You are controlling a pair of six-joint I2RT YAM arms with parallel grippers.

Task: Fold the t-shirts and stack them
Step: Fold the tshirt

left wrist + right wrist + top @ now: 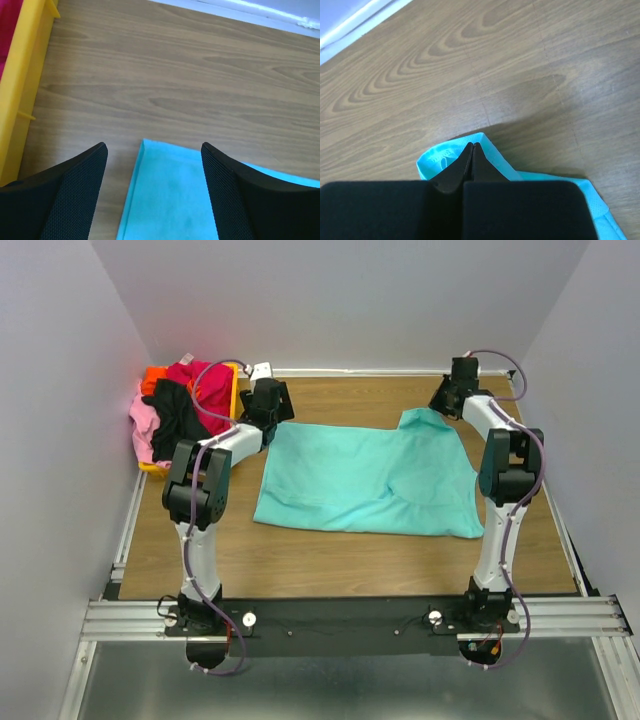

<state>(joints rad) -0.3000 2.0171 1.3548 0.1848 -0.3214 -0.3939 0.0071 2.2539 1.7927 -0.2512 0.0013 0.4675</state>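
The turquoise t-shirt (370, 475) lies spread flat on the wooden table. My left gripper (268, 405) is open and hovers over the shirt's far left corner (165, 195), its fingers (75, 195) straddling that corner without touching it. My right gripper (447, 398) is shut on the shirt's far right edge (440, 160), which bunches around the fingertips and is raised a little off the table. The magenta-red (205, 380), black (180, 412), pink (142, 425) and orange (153, 374) t-shirts lie heaped in the bin at the far left.
The yellow-orange plastic bin (236, 390) stands at the far left corner, its wall close to my left gripper in the left wrist view (25, 80). White walls enclose the table on three sides. Bare wood shows behind the shirt (200, 70).
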